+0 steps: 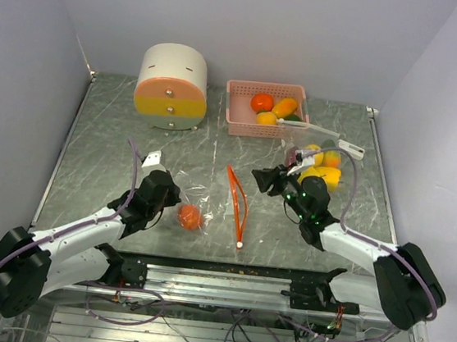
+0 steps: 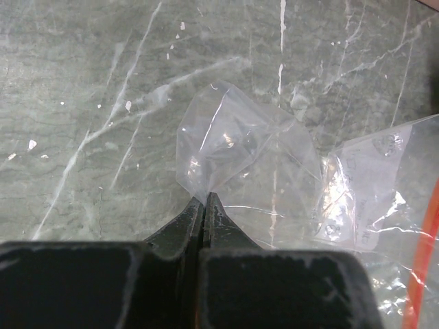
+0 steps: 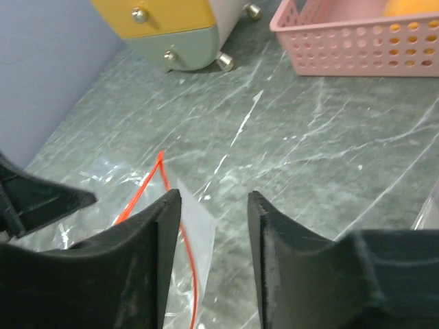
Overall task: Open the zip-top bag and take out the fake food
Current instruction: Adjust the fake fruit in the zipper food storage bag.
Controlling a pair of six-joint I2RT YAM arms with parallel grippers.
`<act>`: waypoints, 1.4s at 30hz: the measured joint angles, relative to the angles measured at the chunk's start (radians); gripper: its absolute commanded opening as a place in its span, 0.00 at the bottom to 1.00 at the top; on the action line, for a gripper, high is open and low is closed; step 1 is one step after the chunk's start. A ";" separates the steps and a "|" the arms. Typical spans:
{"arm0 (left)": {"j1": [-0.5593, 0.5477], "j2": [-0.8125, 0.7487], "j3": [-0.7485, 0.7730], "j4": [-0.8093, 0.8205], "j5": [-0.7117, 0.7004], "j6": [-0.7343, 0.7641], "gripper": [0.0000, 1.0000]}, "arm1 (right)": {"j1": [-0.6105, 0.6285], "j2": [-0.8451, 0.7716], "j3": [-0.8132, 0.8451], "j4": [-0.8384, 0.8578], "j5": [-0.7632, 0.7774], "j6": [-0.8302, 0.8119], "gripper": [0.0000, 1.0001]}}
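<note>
The left jaws are pressing tight together on a puckered corner of the clear zip-top bag (image 2: 240, 147), pinching nothing but thin film. The right jaws are standing spread and holding nothing, hovering well above the table, to the right of the bag's orange zip strip (image 1: 238, 199), which from above is looking parted into a narrow loop. 1 piece of fake food, an orange ball (image 1: 190, 216), is sitting inside the bag, near the pinched end and well away from the mouth.

What I'm worrying about: the film is slick, so it may be sliding out of the pinch the moment the left arm is lifting. The right jaws, closing once at the strip, may be catching both lips and squeezing the mouth shut. And the round piece, once out, may be rolling toward the near edge of the table (image 1: 108, 141).

The table is showing grey-green stone veined with white. At the back a pink basket (image 1: 232, 124) is holding more pieces (image 1: 262, 102), a round drawer box (image 1: 172, 86) is standing beside it, and yellow pieces (image 1: 325, 172) are lying by the right arm. Plain pale walls are closing in on 3 sides.
</note>
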 measured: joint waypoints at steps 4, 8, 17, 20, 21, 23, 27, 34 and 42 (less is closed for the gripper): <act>0.000 0.009 -0.003 0.003 -0.006 -0.008 0.07 | 0.000 -0.096 -0.077 -0.002 -0.048 0.074 0.25; 0.000 0.032 -0.004 0.005 -0.006 -0.008 0.07 | 0.002 -0.127 -0.119 0.009 -0.101 0.124 0.20; 0.000 0.004 -0.029 0.017 -0.005 -0.023 0.07 | 0.068 0.047 -0.167 0.138 -0.188 0.217 0.17; 0.000 0.003 -0.032 0.026 -0.003 -0.027 0.07 | 0.113 0.122 -0.166 0.216 -0.195 0.239 0.17; 0.000 0.003 -0.032 0.027 -0.001 -0.029 0.07 | 0.128 0.150 -0.166 0.240 -0.197 0.247 0.17; 0.000 0.003 -0.033 0.032 0.004 -0.034 0.07 | 0.156 0.208 -0.163 0.284 -0.198 0.261 0.17; 0.000 -0.010 -0.037 0.031 0.012 -0.038 0.07 | 0.204 0.332 -0.134 0.360 -0.206 0.282 0.17; -0.011 -0.076 -0.038 0.018 0.014 -0.043 0.07 | 0.247 0.516 -0.043 0.480 -0.245 0.320 0.18; -0.021 -0.139 -0.037 -0.032 0.014 -0.042 0.07 | 0.273 0.644 -0.001 0.571 -0.265 0.352 0.28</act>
